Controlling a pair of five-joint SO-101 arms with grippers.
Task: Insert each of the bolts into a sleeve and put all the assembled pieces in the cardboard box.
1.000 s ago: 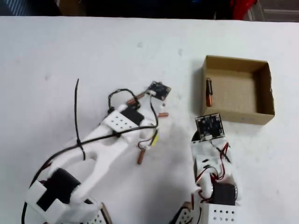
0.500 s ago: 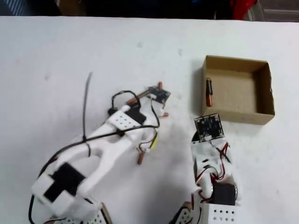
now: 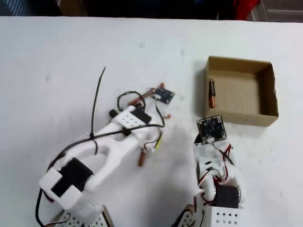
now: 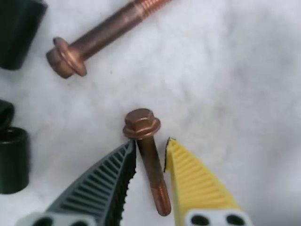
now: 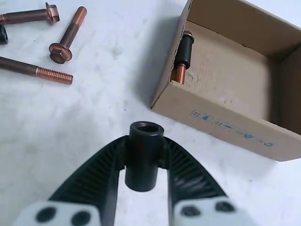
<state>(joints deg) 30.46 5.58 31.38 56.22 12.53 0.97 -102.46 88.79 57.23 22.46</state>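
My left gripper [image 4: 150,145] has one ribbed dark grey finger [image 4: 101,188] and one ribbed yellow finger [image 4: 195,183]; the bolt [image 4: 148,162] between them is copper. My right gripper [image 5: 144,141] is ribbed black, as is its sleeve [image 5: 142,162]. At three o'clock on the white table [image 3: 57,56], the cardboard box [image 5: 225,120] is brown with small blue marks.

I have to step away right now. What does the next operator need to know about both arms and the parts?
Left gripper: open, straddling the shaft of a bolt that lies on the table; not clamped.
Right gripper: shut on a black sleeve, just outside the cardboard box.
Done: one assembled piece lies in the box along a side wall.
Left: grip this bolt, seat it in the held sleeve and box it. Then do the same with the other loose bolts and the spare sleeves near the left gripper.
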